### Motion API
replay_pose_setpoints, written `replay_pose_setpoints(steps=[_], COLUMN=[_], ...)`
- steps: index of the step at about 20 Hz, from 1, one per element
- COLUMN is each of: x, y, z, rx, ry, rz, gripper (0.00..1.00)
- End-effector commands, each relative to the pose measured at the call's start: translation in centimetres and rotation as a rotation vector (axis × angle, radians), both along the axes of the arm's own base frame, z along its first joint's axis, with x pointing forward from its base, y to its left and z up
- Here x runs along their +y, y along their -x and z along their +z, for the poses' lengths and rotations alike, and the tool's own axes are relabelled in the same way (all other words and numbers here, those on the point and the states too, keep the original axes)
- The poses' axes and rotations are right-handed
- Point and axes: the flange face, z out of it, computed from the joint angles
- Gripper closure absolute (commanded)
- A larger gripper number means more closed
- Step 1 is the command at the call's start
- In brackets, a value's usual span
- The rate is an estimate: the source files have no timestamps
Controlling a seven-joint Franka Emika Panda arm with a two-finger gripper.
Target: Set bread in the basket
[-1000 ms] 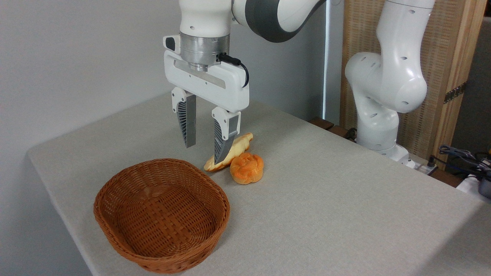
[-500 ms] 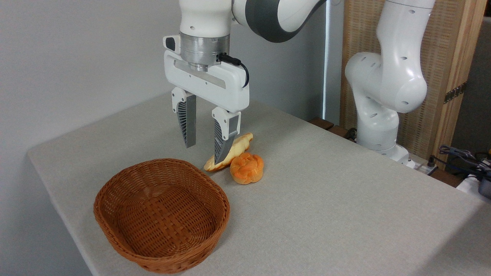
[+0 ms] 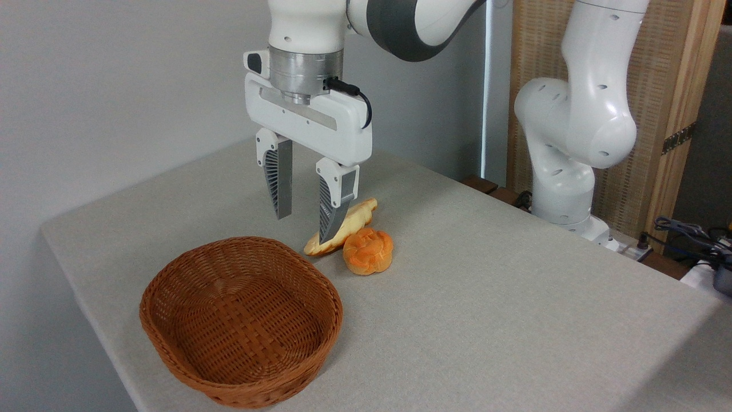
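Approach step: your gripper (image 3: 303,229) hovers with fingers apart, croissant-like bread (image 3: 350,222) just behind its right finger. Descend astride it, close, then carry to the wicker basket (image 3: 240,320) below-left.

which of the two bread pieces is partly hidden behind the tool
The pale yellow-beige long loaf: the right finger of the tool crosses in front of it. The round orange knotted bun beside it is in full view.

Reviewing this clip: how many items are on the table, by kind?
Bread, pale elongated loaf: 1
Bun, round, orange: 1
Basket, brown wicker, nothing in it: 1
Total: 3
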Motion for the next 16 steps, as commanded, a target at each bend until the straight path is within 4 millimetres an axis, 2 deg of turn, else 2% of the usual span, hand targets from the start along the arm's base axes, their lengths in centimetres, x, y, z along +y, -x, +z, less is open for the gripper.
replay_pose_setpoints(steps=[1, 16], x=[0.04, -0.17], y=[0.63, 0.85], z=[0.25, 0.15], rx=[0.004, 0.018], ry=[0.011, 0.008], rz=[0.004, -0.003], gripper=[0.00, 0.00])
